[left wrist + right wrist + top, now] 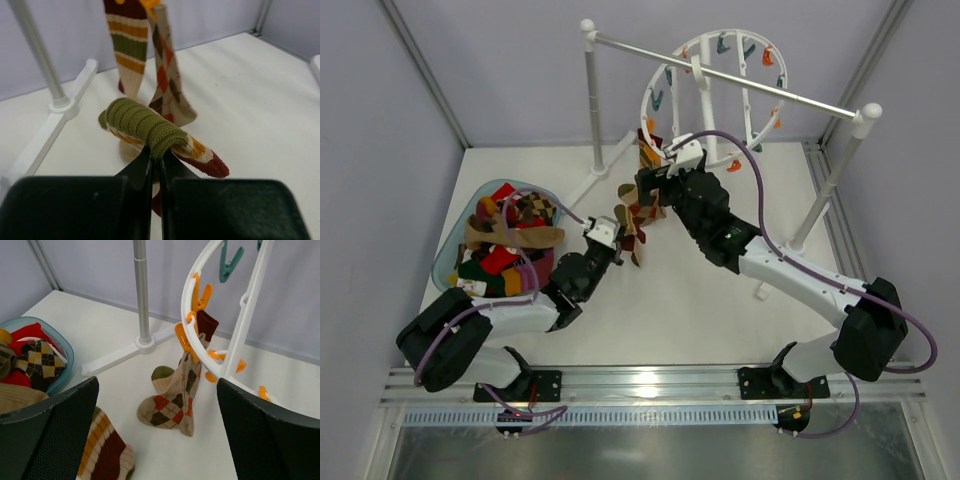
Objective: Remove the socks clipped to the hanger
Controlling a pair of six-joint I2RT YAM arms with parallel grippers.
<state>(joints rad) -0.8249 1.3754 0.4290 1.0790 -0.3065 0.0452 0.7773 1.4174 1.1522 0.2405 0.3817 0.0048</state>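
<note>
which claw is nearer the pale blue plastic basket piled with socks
Left. The left claw, shut on an olive-toed striped sock, sits just right of the pale blue plastic basket. The right claw, open, is farther right, by the round white plastic ring hanger.

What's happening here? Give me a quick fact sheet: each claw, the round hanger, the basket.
Left gripper: shut on a striped sock with an olive end
Right gripper: open wide, facing the hanger
Hanger: white ring; an argyle sock hangs from an orange clip
Basket: teal, holds several socks
</note>
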